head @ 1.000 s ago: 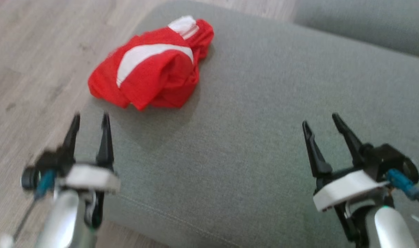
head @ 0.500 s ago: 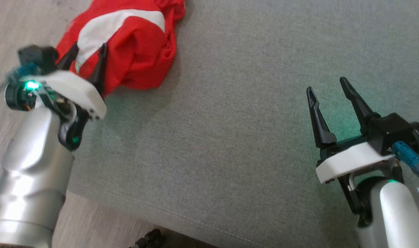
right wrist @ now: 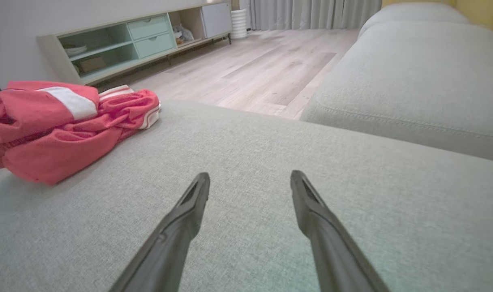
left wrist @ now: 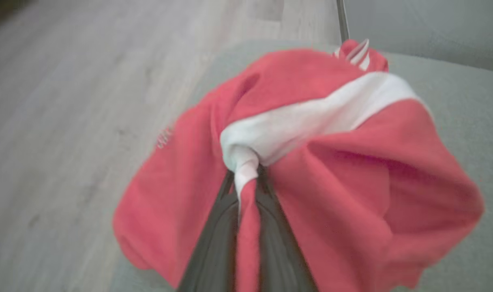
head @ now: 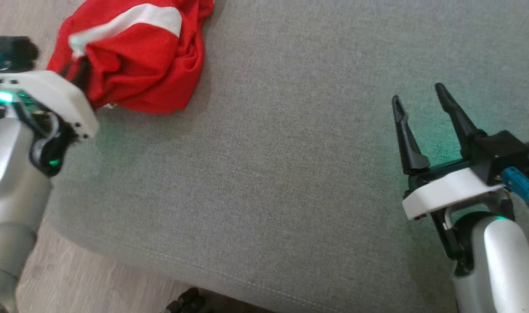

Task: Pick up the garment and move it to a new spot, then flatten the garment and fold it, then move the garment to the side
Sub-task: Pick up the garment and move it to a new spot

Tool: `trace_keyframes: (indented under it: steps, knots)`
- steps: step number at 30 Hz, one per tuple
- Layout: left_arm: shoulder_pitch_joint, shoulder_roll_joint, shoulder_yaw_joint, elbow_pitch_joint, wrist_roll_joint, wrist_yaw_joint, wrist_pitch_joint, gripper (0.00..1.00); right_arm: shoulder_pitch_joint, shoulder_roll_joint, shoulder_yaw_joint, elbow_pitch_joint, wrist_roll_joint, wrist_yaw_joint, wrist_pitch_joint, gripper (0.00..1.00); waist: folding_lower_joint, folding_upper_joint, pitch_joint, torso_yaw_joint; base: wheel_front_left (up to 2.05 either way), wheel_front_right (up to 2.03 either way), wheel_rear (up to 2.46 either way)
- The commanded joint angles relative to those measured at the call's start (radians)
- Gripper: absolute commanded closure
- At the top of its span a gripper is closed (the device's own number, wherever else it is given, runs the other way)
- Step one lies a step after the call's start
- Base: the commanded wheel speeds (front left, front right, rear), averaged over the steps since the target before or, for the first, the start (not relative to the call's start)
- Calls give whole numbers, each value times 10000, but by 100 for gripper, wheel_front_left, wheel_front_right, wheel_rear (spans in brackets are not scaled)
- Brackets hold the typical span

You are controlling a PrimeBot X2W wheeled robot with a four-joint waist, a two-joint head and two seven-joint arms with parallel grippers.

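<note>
Crumpled red jersey-knit garment with a broad white band (head: 134, 52): a loose heap at the far left corner of the grey woven-fabric sofa cushion (head: 290, 174), close to the edge above the pale wood-plank floor (right wrist: 271, 73). In the right wrist view most of it rests on the cushion.

Left hand (left wrist: 246, 182): fingers drawn together on a twisted pinch of cloth where the white band meets the red. Only a thin rope of fabric runs between them; the rest billows around and over the fingertips.

Right hand (head: 416, 92): fingers spread wide, nothing between them, low over bare cushion, well apart from the garment.

Step in hand, as I read it: the pick-up, first part of the task. Grip made, lift and carry to come.

To do it well:
- Raise the left hand straight up before travelling. The cloth looks light and slippery, and a single small pinch could pull out under a sideways drag.
- Get the hanging hem clear of the cushion, so nothing snags or slides off the near edge to the floor.
- Carry inward toward the open middle of the cushion, between the two hands, where there is room for flattening.
- Lower slowly and trail the cloth down, so it lays out long, not back into a heap.
- The right hand is free to take a second edge once the garment hangs.
</note>
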Motion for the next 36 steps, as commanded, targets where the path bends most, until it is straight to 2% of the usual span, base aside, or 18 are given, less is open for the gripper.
trace_keyframes:
  steps: [1,5,7,8,11,14,18,19,23,25,28,36]
  knots:
    - [-486,850,305,-94,269,19,-601,100,-22,-3,183,-306,65,-6,-116,0,-1,1,-259,-18,0,0,0]
    - [-329,984,413,-102,725,249,-2274,100,330,-3,-32,-207,260,-6,-307,0,-1,1,-994,-2,0,0,0]
    - [-118,1051,443,-333,962,525,-2949,100,532,-3,-108,-176,334,-6,-363,0,-1,1,-1368,14,0,0,0]
    - [206,1077,499,-716,1090,806,-3491,100,721,-3,-133,-138,432,-6,-436,0,-1,1,-1767,6,0,0,0]
    - [860,1135,544,-1557,1249,1304,-4033,100,980,-3,-153,-94,591,-6,-520,0,-1,1,-2313,-22,0,0,0]
    - [1724,1180,549,-2705,1315,1850,-4253,100,1217,-3,-164,-89,774,-6,-609,0,-1,1,-2788,-117,0,0,0]
    - [3002,1153,323,-4547,1354,2572,-4010,100,1470,-3,-237,-130,989,-6,-705,0,-1,1,-3249,-353,0,0,0]
    - [3002,1153,323,-4547,1354,2572,-4010,100,1470,-3,-237,-130,989,-6,-705,0,-1,1,-3249,-353,0,0,0]
    - [4077,979,-61,-6036,1204,2994,-3520,100,1594,-3,-215,-174,1143,-6,-749,0,-1,1,-3459,-908,0,0,0]
    - [4382,865,-314,-6484,1198,3098,-3299,100,1602,-3,-171,-201,1189,-6,-752,0,-1,1,-3449,-1293,0,0,0]
    - [4473,584,-748,-6863,1211,3021,-3021,100,1516,-3,-99,-271,1224,-6,-747,0,-1,1,-3262,-2009,0,0,0]
    - [3205,-533,-2088,-6906,1818,2274,-2505,100,1231,-3,-102,-511,1272,-6,-823,0,-1,1,-2237,-4029,0,0,0]
